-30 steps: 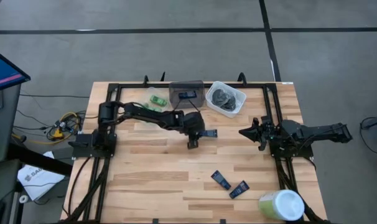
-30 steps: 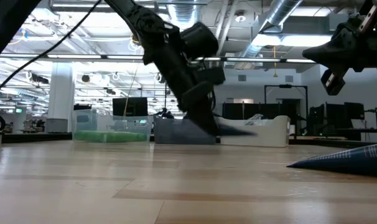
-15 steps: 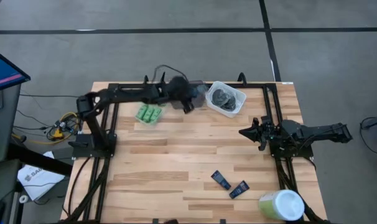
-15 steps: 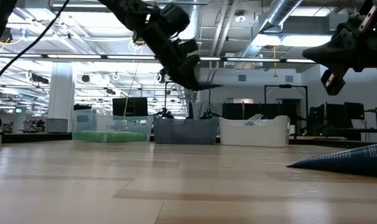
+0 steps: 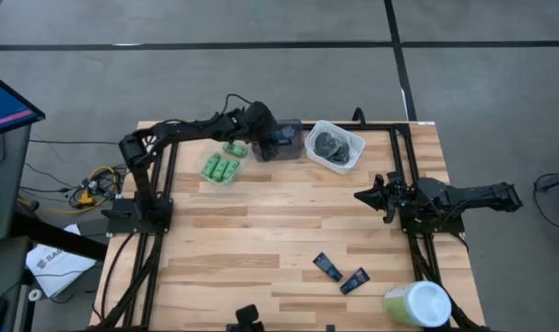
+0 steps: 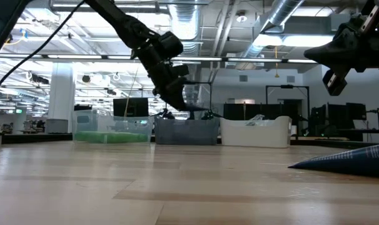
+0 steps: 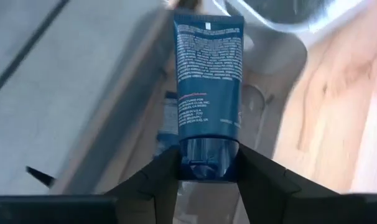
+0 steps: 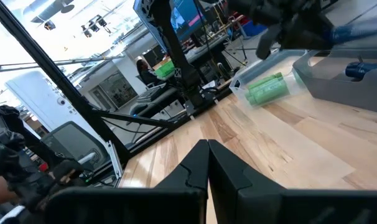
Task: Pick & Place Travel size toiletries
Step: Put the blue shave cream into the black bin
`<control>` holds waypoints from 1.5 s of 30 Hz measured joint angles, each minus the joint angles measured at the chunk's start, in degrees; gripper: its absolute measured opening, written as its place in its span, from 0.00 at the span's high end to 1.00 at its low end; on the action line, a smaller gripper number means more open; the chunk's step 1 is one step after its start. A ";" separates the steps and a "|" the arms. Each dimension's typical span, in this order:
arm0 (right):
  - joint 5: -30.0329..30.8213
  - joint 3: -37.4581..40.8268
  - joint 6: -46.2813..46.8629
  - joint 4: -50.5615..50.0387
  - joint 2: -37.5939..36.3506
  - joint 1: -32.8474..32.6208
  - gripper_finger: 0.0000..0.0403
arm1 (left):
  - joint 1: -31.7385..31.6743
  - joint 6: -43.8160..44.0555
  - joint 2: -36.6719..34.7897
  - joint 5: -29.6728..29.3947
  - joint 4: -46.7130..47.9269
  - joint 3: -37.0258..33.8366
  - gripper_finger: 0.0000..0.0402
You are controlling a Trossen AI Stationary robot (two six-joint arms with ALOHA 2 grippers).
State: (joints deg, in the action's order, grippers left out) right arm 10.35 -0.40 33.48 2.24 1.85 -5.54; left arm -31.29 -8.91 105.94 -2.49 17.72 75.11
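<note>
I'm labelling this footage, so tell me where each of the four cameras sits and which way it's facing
High view: overhead, straight down on table and both arms.
Low view: tabletop height, level across to the tubs; left arm comes from above.
Left wrist view: behind the left pincer, shut on a dark blue tube over the dark tub.
Right wrist view: behind the shut right pincer, across the table.
Shared: high and right wrist views both show the green bottles.

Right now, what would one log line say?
left gripper: shut on blue tube, over dark tub | right gripper: shut, idle | two tubes left on table
</note>
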 joint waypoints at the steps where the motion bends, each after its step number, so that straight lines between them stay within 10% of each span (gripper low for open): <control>1: 0.00 0.01 0.01 -0.02 0.01 0.00 1.00 | 0.19 -0.49 0.44 0.37 0.53 0.00 0.64; 16: 0.00 0.02 0.01 -0.01 0.00 0.00 1.00 | 0.78 -1.17 -1.11 0.66 1.79 -0.04 0.57; 24: 0.00 0.02 0.00 0.01 0.01 0.01 1.00 | 3.41 0.04 -22.30 0.82 1.13 0.00 0.55; 33: 0.20 0.00 0.42 3.51 0.02 0.94 1.00 | 8.09 -0.11 -47.68 -4.77 -0.25 -0.62 0.89; 45: 5.63 -19.76 -18.89 -4.58 9.35 5.49 0.89 | 19.60 4.51 -69.83 -14.35 -10.90 -24.34 1.00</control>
State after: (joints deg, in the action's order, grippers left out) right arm 15.97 -20.16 14.59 -2.34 11.19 -0.05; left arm -11.69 -4.40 36.11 -16.84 6.82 50.77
